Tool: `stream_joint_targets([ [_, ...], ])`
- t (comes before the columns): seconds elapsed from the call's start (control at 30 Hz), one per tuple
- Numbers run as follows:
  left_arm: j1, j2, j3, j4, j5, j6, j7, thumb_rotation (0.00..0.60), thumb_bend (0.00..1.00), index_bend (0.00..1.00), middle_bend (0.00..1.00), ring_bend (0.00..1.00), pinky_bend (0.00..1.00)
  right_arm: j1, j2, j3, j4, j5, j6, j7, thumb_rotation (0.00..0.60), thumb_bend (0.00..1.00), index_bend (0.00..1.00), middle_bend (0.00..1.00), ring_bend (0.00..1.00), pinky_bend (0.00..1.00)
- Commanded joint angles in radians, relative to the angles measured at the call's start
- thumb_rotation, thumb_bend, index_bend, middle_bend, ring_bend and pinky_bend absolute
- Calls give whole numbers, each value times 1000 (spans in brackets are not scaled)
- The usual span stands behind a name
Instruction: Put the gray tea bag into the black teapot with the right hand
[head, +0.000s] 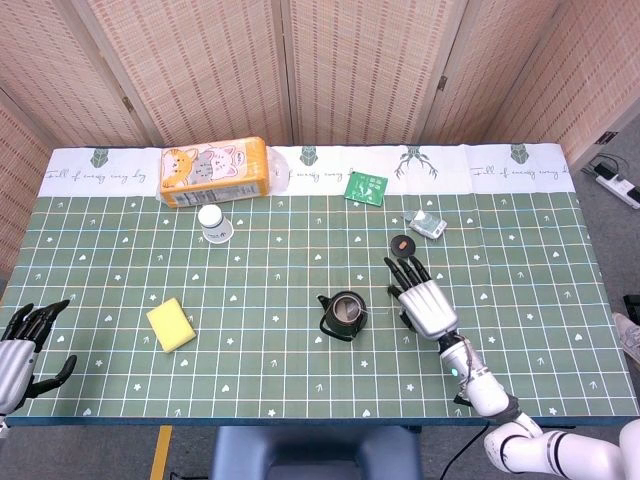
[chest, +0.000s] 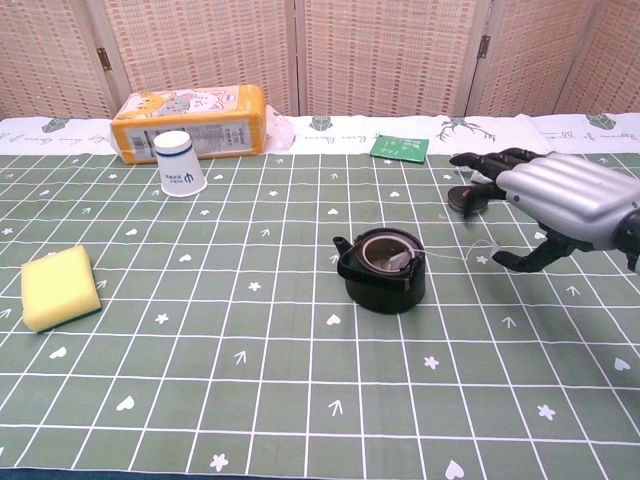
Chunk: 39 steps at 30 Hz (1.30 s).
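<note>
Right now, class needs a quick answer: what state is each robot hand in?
Left hand: open, holding nothing, at the table's near left edge.
Right hand: open, fingers spread, holding nothing, right of the black teapot.

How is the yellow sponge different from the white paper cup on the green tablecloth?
The yellow sponge is a flat rectangular block lying low near the table's left front, while the white paper cup is a tapered round cup standing upside down farther back, beside the orange cat-print package. The sponge is plain; the cup carries a small dark mark. Both rest untouched.
</note>
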Motion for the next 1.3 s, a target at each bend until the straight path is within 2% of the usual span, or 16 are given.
stream_joint_targets([
  [0.03, 0, -1, 0, 0, -1, -1, 0, 600, 388, 48, 73, 91, 11, -4, 29, 7, -29, 21, -12, -12, 600, 304, 0, 0, 0, 0],
  [0.27, 0, -5, 0, 2, -1, -1, 12, 600, 389, 49, 72, 91, 11, -12, 72, 10, -81, 48, -22, -39, 600, 292, 0, 0, 0, 0],
  [0.33, -1, -6, 0, 3, -1, -4, 14, 600, 389, 50, 73, 91, 11, -23, 104, 11, -126, 45, -2, -47, 600, 292, 0, 0, 0, 0],
  [0.53, -1, -10, 4, 0, 9, -2, 37, 600, 388, 49, 73, 91, 11, -108, 278, -1, -336, 12, 139, -82, 600, 292, 0, 0, 0, 0],
  [0.7, -6, -25, 7, 4, 32, 6, 70, 600, 388, 50, 73, 91, 11, -220, 432, -62, -494, -20, 255, -95, 600, 293, 0, 0, 0, 0],
  [0.8, -2, -39, 7, 7, 53, 31, 101, 600, 388, 49, 73, 91, 11, -293, 493, -115, -528, -76, 330, -79, 600, 293, 0, 0, 0, 0],
  [0.93, 0, -59, 5, 2, 69, 48, 160, 600, 388, 56, 73, 90, 11, -400, 517, -174, -490, -165, 450, -20, 600, 291, 0, 0, 0, 0],
  [1.03, 0, -76, 3, 0, 81, 60, 206, 600, 388, 51, 73, 79, 10, -459, 497, -192, -428, -202, 518, 35, 600, 290, 0, 0, 0, 0],
  [1.13, 7, -90, 14, 0, 139, 107, 230, 600, 388, 48, 73, 66, 6, -515, 455, -200, -333, -230, 582, 130, 600, 291, 0, 0, 0, 0],
  [1.23, 9, -95, 20, 9, 160, 125, 214, 600, 387, 61, 73, 65, 6, -529, 447, -201, -279, -256, 595, 188, 600, 290, 0, 0, 0, 0],
  [1.3, 10, -97, 19, 16, 160, 128, 213, 600, 388, 65, 73, 65, 7, -532, 433, -179, -257, -265, 612, 202, 600, 290, 0, 0, 0, 0],
])
